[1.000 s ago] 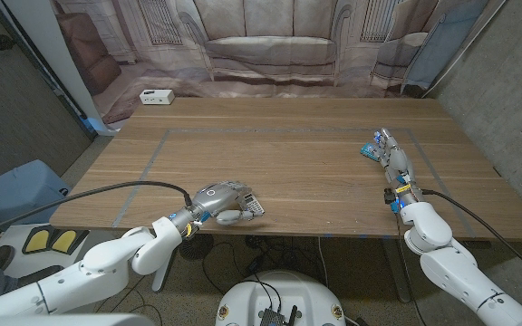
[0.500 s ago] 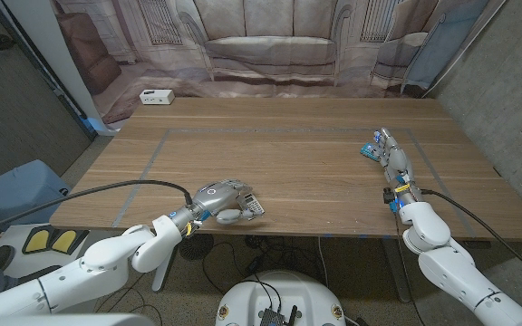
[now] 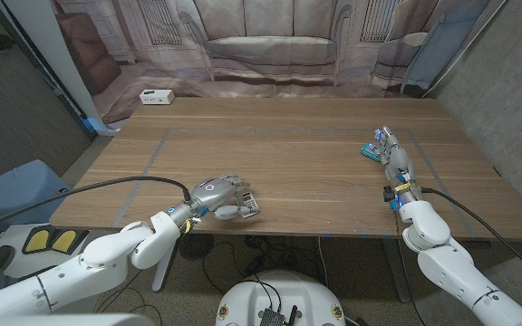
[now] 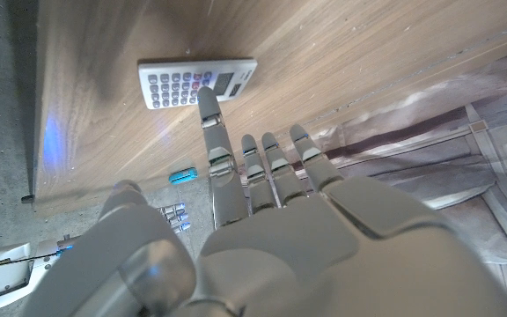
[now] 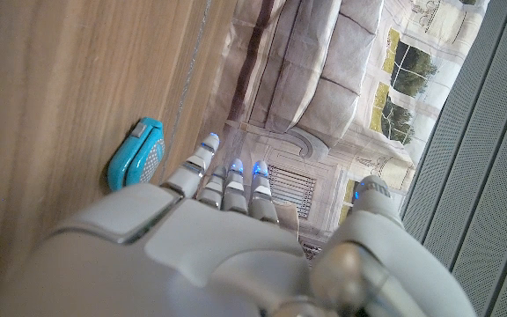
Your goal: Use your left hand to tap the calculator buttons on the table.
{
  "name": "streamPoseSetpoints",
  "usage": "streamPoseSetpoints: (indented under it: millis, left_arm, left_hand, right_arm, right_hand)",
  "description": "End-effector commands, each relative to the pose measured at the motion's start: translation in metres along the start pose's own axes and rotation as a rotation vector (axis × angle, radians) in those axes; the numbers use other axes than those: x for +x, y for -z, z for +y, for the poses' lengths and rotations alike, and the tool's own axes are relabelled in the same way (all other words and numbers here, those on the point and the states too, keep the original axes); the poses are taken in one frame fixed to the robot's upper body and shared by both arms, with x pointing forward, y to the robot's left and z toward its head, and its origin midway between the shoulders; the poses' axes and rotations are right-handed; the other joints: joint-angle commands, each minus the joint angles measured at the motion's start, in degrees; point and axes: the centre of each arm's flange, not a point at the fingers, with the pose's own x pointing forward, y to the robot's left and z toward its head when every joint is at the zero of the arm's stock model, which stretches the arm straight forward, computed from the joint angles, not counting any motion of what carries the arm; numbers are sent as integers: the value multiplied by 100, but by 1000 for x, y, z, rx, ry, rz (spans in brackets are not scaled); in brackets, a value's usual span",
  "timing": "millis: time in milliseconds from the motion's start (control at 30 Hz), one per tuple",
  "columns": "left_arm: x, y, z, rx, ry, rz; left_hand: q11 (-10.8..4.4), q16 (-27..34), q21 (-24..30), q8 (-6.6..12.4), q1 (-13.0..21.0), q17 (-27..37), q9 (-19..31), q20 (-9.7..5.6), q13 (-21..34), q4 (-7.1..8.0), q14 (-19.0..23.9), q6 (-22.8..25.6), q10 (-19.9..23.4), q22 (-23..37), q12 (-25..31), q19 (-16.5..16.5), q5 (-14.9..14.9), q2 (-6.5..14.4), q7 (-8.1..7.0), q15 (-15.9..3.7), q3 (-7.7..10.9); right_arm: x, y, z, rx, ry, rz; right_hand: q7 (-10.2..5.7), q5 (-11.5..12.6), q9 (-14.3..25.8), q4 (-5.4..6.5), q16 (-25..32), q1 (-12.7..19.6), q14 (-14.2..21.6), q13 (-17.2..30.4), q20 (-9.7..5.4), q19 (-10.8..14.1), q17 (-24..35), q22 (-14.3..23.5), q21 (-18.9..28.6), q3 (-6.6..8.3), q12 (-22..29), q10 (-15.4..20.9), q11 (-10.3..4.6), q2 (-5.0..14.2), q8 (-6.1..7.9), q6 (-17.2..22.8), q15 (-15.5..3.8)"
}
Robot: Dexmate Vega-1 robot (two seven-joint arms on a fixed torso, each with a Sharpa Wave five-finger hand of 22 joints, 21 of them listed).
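A grey calculator [image 3: 250, 206] lies near the table's front edge, left of centre; in the left wrist view the calculator [image 4: 196, 81] shows its keys and display. My left hand [image 3: 217, 194] hovers over its left end, holding nothing. In the left wrist view, my left hand [image 4: 262, 220] has one finger stretched out with its tip at the keypad's edge, and the others are shorter beside it. I cannot tell whether the tip presses a key. My right hand [image 3: 393, 161] is raised above the table at the right, fingers extended and empty.
A small teal object [image 3: 370, 151] lies on the table just left of my right hand, and the teal object [image 5: 136, 156] is close to the fingertips in the right wrist view. A white box [image 3: 156, 96] sits at the back left. Tape lines mark the wooden table [image 3: 288, 163].
My left hand has shifted slightly over the calculator, which has barely moved. The right hand has stayed where it was.
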Motion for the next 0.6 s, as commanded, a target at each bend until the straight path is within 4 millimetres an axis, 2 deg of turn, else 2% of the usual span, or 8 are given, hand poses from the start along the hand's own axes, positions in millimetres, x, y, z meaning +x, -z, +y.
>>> streamPoseSetpoints:
  millis: [33, 600]
  left_arm:
    - [6, 2, 9, 8, -38, -8]
    - [3, 2, 26, 28, -85, 5]
  left_hand:
    - [2, 4, 8, -23, 74, -6, 14, 12, 20, -35, 68, -18, 62, 14, 38, 39, -6, 28, -43, -17, 44]
    - [-29, -2, 7, -50, 114, -7, 15, 12, 21, -67, 102, -50, 100, 13, 40, 46, -20, 41, -56, -21, 71]
  right_arm:
    - [-3, -3, -6, -2, 20, -11]
    - [1, -2, -6, -2, 18, -7]
  right_hand:
    - [-23, -12, 18, 1, -8, -24, 36, 11, 19, 8, 24, 15, -14, -41, -6, 28, 1, 38, -14, 35, 13]
    - [-22, -10, 18, -1, -10, -23, 40, 11, 23, 9, 24, 15, -14, -47, -6, 38, -3, 40, -12, 42, 12]
